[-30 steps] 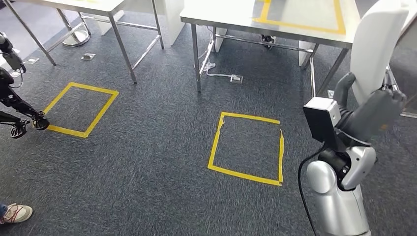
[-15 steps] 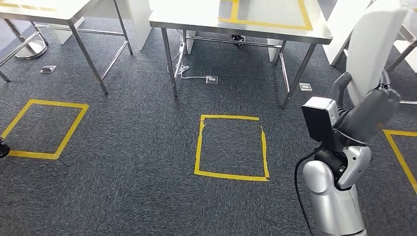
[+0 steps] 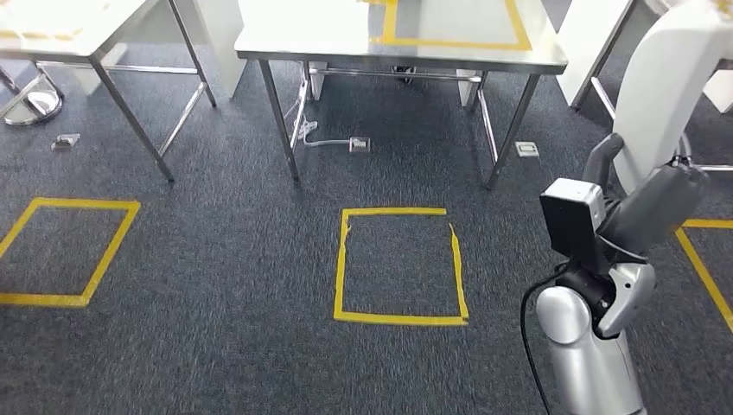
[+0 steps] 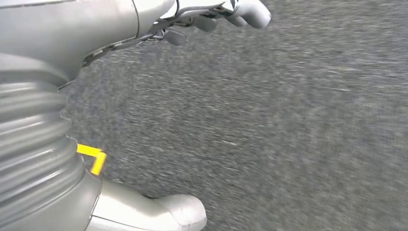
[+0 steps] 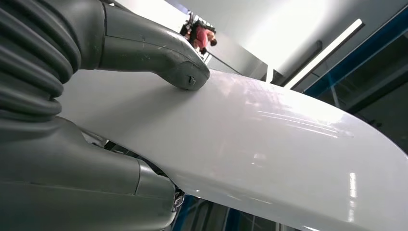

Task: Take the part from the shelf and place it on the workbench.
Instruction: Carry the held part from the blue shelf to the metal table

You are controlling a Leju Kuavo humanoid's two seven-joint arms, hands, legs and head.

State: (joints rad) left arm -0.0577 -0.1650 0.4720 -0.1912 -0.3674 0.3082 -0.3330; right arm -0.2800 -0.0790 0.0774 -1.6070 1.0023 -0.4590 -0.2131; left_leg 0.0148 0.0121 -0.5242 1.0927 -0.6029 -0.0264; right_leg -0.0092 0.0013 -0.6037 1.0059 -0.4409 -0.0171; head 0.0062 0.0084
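The part (image 3: 670, 82) is a large, smooth white panel standing upright at the right of the head view. My right hand (image 3: 644, 203) grips its lower end. In the right wrist view the grey thumb (image 5: 159, 53) presses on the panel's glossy face (image 5: 269, 144). The workbench (image 3: 285, 39) is a steel table straight ahead, with a yellow tape rectangle (image 3: 449, 39) on its top. My left hand (image 4: 96, 33) hangs over the grey carpet, its fingers (image 4: 235, 9) apart and holding nothing.
A yellow tape square (image 3: 398, 264) marks the carpet in front of the workbench. Another square (image 3: 60, 259) lies at the left and a tape line (image 3: 704, 259) at the right. A second steel table (image 3: 69, 26) stands at the far left. A cable and floor socket (image 3: 356, 143) lie under the bench.
The camera has turned, so the workbench and floor square now sit nearly centred. A dark robot and a shoe at the left have left the picture. My right hand still holds the panel.
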